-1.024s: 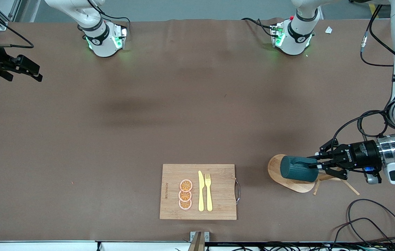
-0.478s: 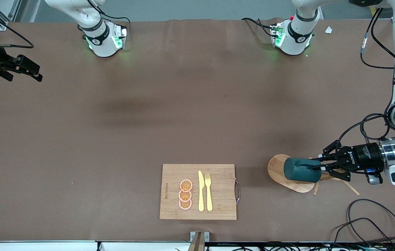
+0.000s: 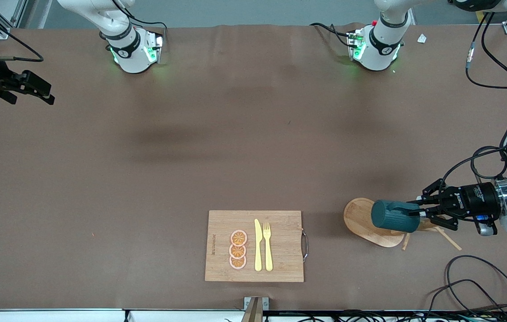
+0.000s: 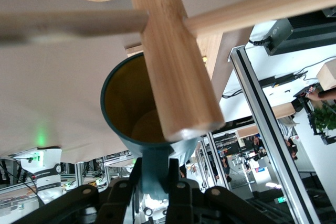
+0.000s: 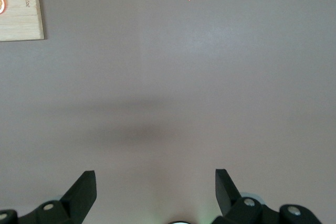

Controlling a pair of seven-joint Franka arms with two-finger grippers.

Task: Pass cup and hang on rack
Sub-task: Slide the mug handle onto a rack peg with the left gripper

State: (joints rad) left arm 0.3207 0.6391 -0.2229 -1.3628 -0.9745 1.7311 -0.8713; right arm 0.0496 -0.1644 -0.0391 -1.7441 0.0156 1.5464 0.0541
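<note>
The dark teal cup (image 3: 394, 216) lies on its side in the air over the rack's oval wooden base (image 3: 357, 220). My left gripper (image 3: 418, 213) is shut on the cup's handle. In the left wrist view the cup's yellowish-brown inside (image 4: 128, 111) faces the rack's post (image 4: 176, 66), whose top end overlaps the cup's rim. Thin pegs (image 4: 262, 6) stick out sideways from the post. My right gripper (image 3: 47, 95) hangs open and holds nothing, over the table's edge at the right arm's end; in its wrist view the right gripper (image 5: 155, 187) has only bare table under it.
A bamboo cutting board (image 3: 280, 223) with a yellow knife (image 3: 257, 246), a fork (image 3: 267, 246) and orange slices (image 3: 238, 249) lies near the front camera's edge, mid-table. Loose black cables (image 3: 481, 286) curl on the table near the rack.
My left gripper has carried the cup sideways over the rack's base, toward the left arm's end of the table. The right arm has stayed still.
</note>
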